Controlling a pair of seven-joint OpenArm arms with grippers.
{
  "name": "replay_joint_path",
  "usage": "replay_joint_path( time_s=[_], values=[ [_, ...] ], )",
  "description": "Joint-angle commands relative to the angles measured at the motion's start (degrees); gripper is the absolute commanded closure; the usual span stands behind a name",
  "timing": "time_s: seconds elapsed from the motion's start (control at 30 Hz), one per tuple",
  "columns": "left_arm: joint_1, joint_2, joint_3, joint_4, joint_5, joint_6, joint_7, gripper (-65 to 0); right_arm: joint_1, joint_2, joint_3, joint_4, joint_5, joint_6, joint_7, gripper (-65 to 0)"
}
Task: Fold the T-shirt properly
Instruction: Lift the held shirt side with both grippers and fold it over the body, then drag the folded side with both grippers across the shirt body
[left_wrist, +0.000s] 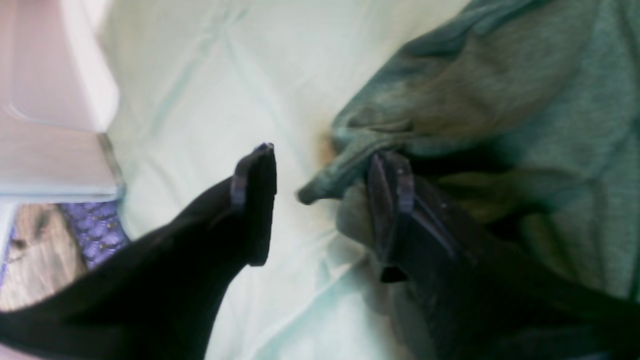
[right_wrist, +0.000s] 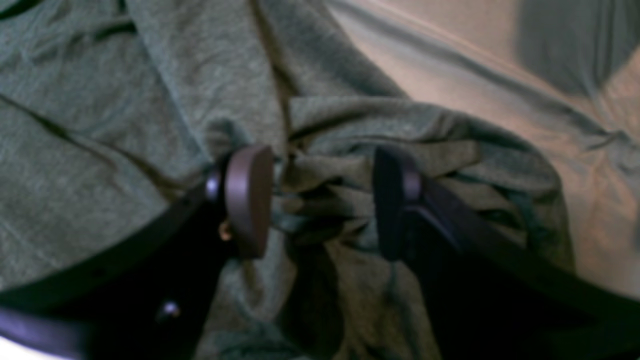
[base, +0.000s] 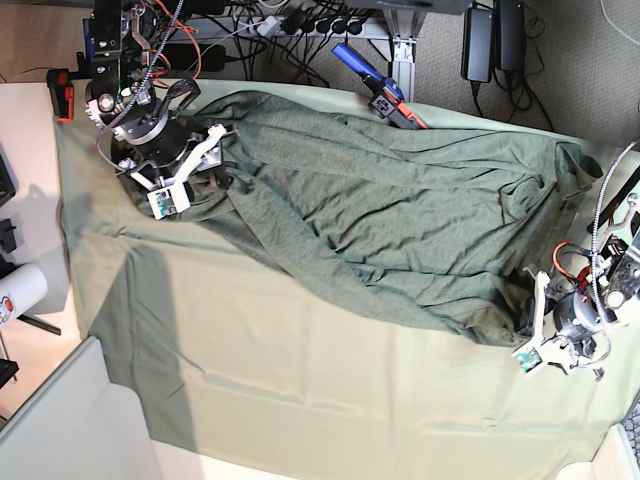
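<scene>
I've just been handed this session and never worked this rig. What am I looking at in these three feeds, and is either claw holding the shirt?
This is a two-armed robot at a table. The base view looks down on the whole table; the other two cameras sit on the wrists, looking along each claw.

Spread on the pale mint-green table cloth lies the large, wrinkled, dark olive-green knit T-shirt, not yet folded.

The left gripper is at the base view's lower right. Its jaws stand apart over the cloth, with a shirt edge lying against one finger, not pinched.

The right gripper is at the upper left. Its jaws are also spread, straddling a bunched fold of shirt without squeezing it.

So neither claw grips anything now.
</scene>
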Motion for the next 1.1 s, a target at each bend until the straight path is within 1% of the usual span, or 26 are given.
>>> replay_joint_path(
  time_s=[0.0,0.1,0.17,0.23,0.3,0.37,0.43,0.5,0.6,0.7,0.77,0.87,0.93,1.0,1.07],
  values=[
    [-1.2,-0.5,-0.5,0.7,-0.7,-1.5,0.1,-33.3,0.6,0.8,0.6,0.8,0.4,0.2,1.1,-32.1],
    [-0.5,-0.6,-0.5,0.7,-2.4,-7.5,2.9,-33.3,0.6,0.8,0.6,0.8,0.4,0.2,1.1,-32.1],
    [-0.3,-0.6,-0.5,0.7,-5.8,-11.9,6.5,-33.3,0.6,0.7,0.6,0.8,0.4,0.2,1.1,-32.1],
    [-0.4,-0.8,-0.5,1.0,-9.2,-14.6,10.2,-33.3,0.6,0.8,0.6,0.8,0.4,0.2,1.1,-32.1],
    [-0.4,-1.7,-0.5,2.3,-11.5,-14.9,12.3,-33.3,0.6,0.8,0.6,0.8,0.4,0.2,1.1,-32.1],
    [-0.5,-4.0,-0.5,4.6,-15.1,-15.4,12.3,-33.3,0.6,0.8,0.6,0.8,0.4,0.2,1.1,-32.1],
    [-0.9,-6.4,-0.5,7.6,-20.1,-15.5,12.2,-33.3,0.6,0.8,0.6,0.8,0.4,0.2,1.1,-32.1],
    [-1.4,-8.2,-1.0,10.3,-23.4,-15.5,12.2,-33.3,0.6,0.8,0.6,0.8,0.5,0.2,1.2,-32.1],
    [-1.5,-8.2,-3.8,11.5,-24.8,-15.5,11.1,-33.3,0.6,0.7,0.6,0.8,0.5,0.2,1.3,-32.1],
    [-1.6,-6.6,-6.7,10.2,-24.0,-15.5,7.2,-33.3,0.6,0.7,0.6,0.8,0.5,0.2,1.3,-32.1],
    [-1.9,-4.3,-7.6,7.6,-21.4,-15.5,5.8,-33.3,0.6,0.6,0.6,0.8,0.5,0.2,1.3,-32.1],
    [-3.5,0.5,-7.6,0.3,-17.7,-15.6,5.4,-33.3,0.6,0.6,0.6,0.8,0.5,0.2,1.3,-32.1],
    [-4.9,3.5,-7.6,-5.4,-14.8,-15.5,3.7,-33.3,0.6,0.6,0.6,0.8,0.5,0.2,1.1,-32.1],
    [-6.9,5.5,-7.6,-11.1,-13.0,-15.5,2.7,-33.3,0.6,0.6,0.6,0.8,0.5,0.2,0.5,-32.1],
    [-8.9,6.6,-7.6,-16.4,-13.0,-15.5,2.7,-33.3,0.6,0.6,0.6,0.8,0.5,0.2,0.0,-32.1]
  ],
)
